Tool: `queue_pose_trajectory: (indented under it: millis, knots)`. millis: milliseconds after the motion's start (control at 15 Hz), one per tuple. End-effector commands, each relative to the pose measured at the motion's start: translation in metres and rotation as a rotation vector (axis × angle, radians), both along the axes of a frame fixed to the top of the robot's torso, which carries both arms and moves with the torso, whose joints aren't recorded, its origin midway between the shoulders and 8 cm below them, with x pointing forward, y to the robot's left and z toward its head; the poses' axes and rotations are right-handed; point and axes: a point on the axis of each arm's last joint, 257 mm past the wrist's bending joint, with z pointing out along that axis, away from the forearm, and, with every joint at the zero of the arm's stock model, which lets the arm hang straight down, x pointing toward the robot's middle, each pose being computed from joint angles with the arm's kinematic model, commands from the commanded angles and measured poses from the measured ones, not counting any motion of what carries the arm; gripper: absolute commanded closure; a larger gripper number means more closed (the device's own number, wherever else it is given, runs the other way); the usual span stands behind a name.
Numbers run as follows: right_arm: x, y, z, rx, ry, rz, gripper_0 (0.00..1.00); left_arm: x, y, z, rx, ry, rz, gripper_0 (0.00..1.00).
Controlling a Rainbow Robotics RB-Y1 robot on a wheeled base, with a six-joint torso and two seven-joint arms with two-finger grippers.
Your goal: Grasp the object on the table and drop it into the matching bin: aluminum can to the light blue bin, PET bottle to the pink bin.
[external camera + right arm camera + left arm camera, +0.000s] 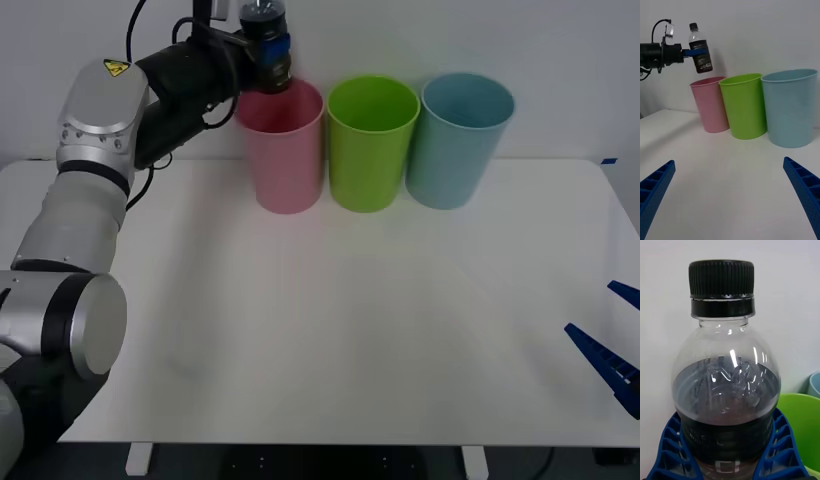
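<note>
Front view: the PET bottle is pinched upright at mid-body by the left pincer, above the pink bin. Half-full, smooth and probably slippery, it is judged best held at the body. The right pincer is parked spread over the bench.

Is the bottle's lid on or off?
On. The black cap sits screwed on the PET bottle, held by the left gripper.

The PET bottle is cut off at the bottom edge in the left wrist view, lower body covered by blue fingers. Front view chops its cap. Label text is unreadable.
</note>
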Motion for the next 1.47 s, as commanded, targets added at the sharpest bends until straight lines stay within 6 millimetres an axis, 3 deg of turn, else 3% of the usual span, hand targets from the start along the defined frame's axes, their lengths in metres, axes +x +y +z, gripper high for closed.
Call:
queue_pose_trajectory:
  millis: [67, 400, 467, 533, 600, 667, 1133, 1467]
  knots:
    - [0.0, 0.0, 0.0, 0.0, 0.0, 0.0, 0.0, 0.002, -0.013, -0.001, -0.015, -0.003, 0.016, 1.0]
    - [0.0, 0.0, 0.0, 0.0, 0.0, 0.0, 0.0, 0.002, -0.017, 0.004, -0.019, -0.01, 0.019, 0.98]
    - [0.0, 0.0, 0.0, 0.0, 0.0, 0.0, 0.0, 0.003, -0.017, 0.003, -0.022, -0.008, 0.02, 0.94]
    - [0.0, 0.0, 0.0, 0.0, 0.0, 0.0, 0.0, 0.003, -0.017, 0.003, -0.023, -0.008, 0.02, 0.84]
    - [0.0, 0.0, 0.0, 0.0, 0.0, 0.0, 0.0, 0.003, -0.016, 0.004, -0.031, -0.007, 0.022, 0.36]
    - [0.0, 0.0, 0.0, 0.0, 0.0, 0.0, 0.0, 0.003, -0.015, 0.005, -0.034, -0.008, 0.024, 0.0]
    - [0.0, 0.0, 0.0, 0.0, 0.0, 0.0, 0.0, -0.003, -0.01, -0.004, -0.124, 0.02, -0.002, 0.0]
    - [0.0, 0.0, 0.0, 0.0, 0.0, 0.0, 0.0, -0.025, 0.015, -0.012, -0.191, 0.008, -0.055, 0.0]
